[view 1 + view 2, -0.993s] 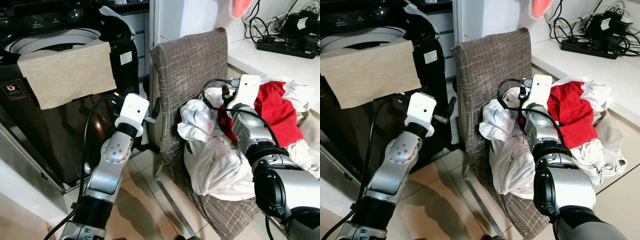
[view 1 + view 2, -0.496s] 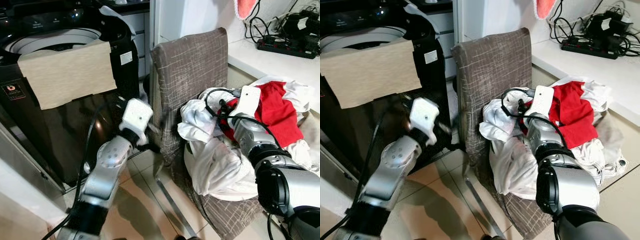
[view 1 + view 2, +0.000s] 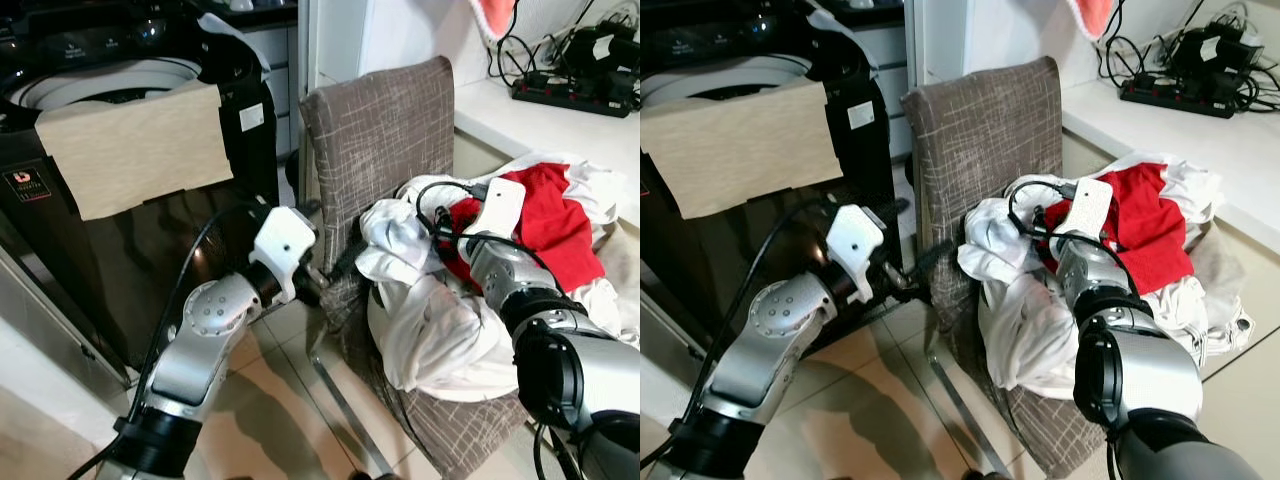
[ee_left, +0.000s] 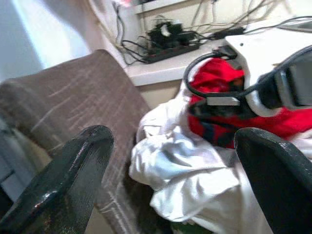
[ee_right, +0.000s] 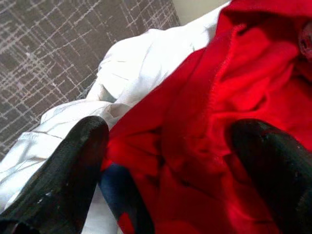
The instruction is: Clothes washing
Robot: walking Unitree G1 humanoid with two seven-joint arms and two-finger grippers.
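The right gripper (image 5: pixel 165 161), fingers wide, faces the red cloth (image 5: pixel 243 97): soft, limp, best pinched at a fold.

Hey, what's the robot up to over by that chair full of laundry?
It is sorting washing. The right gripper hangs open over the red garment in the pile of white clothes on the chair. The left gripper, open too, points at the pile from beside the washing machine. Nothing is gripped yet.
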